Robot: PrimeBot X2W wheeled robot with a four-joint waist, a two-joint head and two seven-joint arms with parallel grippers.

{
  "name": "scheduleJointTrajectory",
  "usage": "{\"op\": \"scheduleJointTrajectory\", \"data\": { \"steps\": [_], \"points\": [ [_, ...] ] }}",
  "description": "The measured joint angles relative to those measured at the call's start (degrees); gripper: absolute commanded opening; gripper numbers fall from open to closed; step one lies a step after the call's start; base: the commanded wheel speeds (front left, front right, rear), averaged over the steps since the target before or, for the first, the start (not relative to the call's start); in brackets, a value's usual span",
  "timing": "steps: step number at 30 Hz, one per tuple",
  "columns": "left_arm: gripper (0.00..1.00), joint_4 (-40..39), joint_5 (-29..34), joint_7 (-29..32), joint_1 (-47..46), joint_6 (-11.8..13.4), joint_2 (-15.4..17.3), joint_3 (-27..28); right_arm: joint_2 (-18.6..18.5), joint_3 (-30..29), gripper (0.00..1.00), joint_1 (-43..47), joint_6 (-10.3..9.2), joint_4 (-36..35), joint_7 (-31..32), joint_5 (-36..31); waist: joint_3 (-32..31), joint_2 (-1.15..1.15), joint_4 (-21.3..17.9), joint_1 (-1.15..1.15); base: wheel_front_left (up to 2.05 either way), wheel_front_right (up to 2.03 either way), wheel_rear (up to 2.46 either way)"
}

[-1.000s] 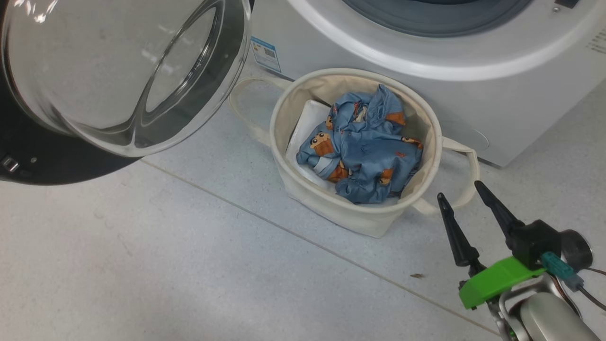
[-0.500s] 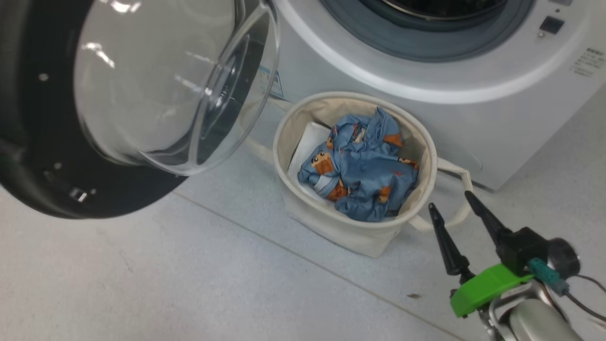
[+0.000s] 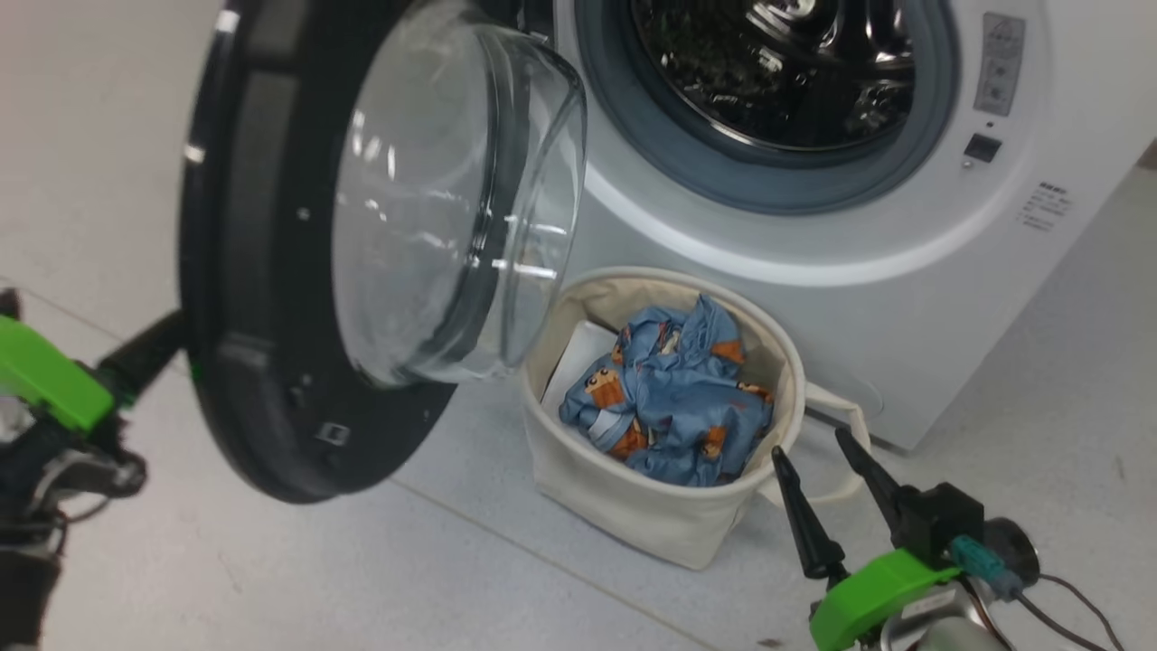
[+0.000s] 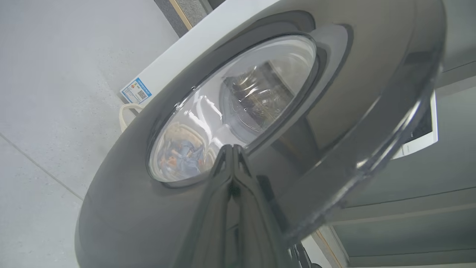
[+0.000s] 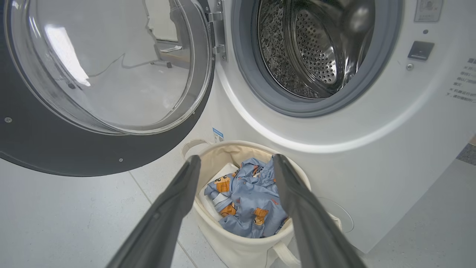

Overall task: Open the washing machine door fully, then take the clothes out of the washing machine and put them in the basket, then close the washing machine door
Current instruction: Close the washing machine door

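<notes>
The washing machine door (image 3: 262,271) stands swung out to the left of the washing machine (image 3: 813,298), hinged at the left edge of the round opening, its bulging glass window facing toward the basket (image 3: 633,524). In the right wrist view the door (image 5: 55,149) hangs open beside the grey rubber ring, and the drum (image 5: 308,48) shows its perforated steel wall.

The left gripper (image 3: 149,353) reaches in from the lower left, its dark fingers running behind the door's black rim. In the left wrist view the left gripper (image 4: 232,149) has its jaws together, tips pointing at the glossy outer face of the door (image 4: 334,74) just beside the window's edge; whether they touch it I cannot tell. The blue sticker (image 4: 135,90) shows on the machine's front behind the door.

The basket sits on the floor (image 3: 271,579) just in front of the machine, below the opening. The clothes (image 3: 669,398) lie crumpled inside it, on top of a white sheet (image 3: 574,357).

The right gripper (image 3: 809,443) hovers at the lower right, just beside the basket's near rim, jaws apart and holding nothing. In its own wrist view the right gripper (image 5: 237,158) frames the basket (image 5: 230,245) and the clothes (image 5: 249,197) between its fingers.
</notes>
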Motion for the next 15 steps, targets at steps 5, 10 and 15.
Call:
{"op": "scheduleJointTrajectory", "data": {
  "steps": [5, 10, 15],
  "points": [
    [0.0, -5.55, 0.0, 0.13, 3.65, 0.66, -2.83, -2.09, 1.12, -0.08, 1.0, 0.83, 0.0, 1.21, -0.02, 0.25, -2.22, 0.0, -1.15, 0.0, 0.0, 0.0, 0.0],
    [0.0, -8.24, 1.49, -2.74, 6.45, 1.0, -6.93, -4.1, 2.16, -1.42, 1.0, 1.01, 0.0, 1.09, -0.02, 0.24, -3.72, 0.0, -2.72, 0.0, 0.0, 0.0, 0.0],
    [0.0, -9.23, 1.49, -5.52, 8.43, 1.0, -10.56, -5.1, 2.59, -1.6, 1.0, 2.21, 0.0, 0.87, -0.03, 0.13, -4.69, 0.0, -5.14, 0.0, 0.0, 0.0, 0.0]
  ]
}}
